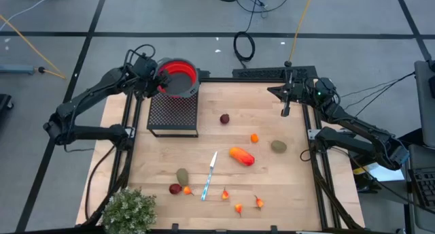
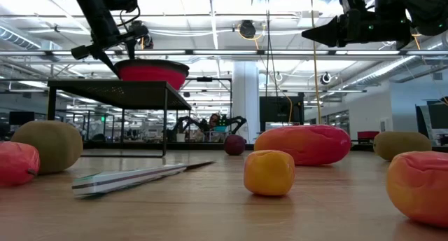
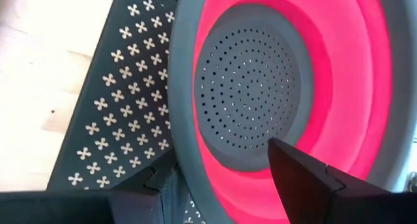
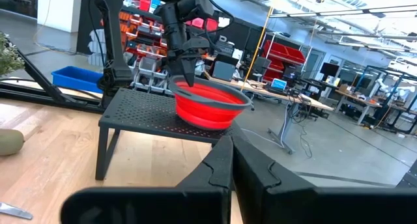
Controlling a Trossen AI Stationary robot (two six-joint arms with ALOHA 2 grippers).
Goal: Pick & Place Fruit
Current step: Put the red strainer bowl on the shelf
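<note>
The red colander on the black perforated stand looks empty, so by my reading no fruit is placed yet: all of it lies on the counter, well away from the left claw, whose fingers stand apart over the colander's rim. The left wrist view best shows the bare perforated bowl floor; the high view shows the scattered fruit, a knife, and the right claw, fingers together, hovering apart from them.

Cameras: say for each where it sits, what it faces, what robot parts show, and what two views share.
High: overhead, straight down on the table; both arms.
Low: tabletop level, across fruit into the room; both arms above.
Left wrist: over the red colander; own fingers.
Right wrist: faces the colander on the black stand; own fingers, left end effector.
Shared: the colander.
</note>
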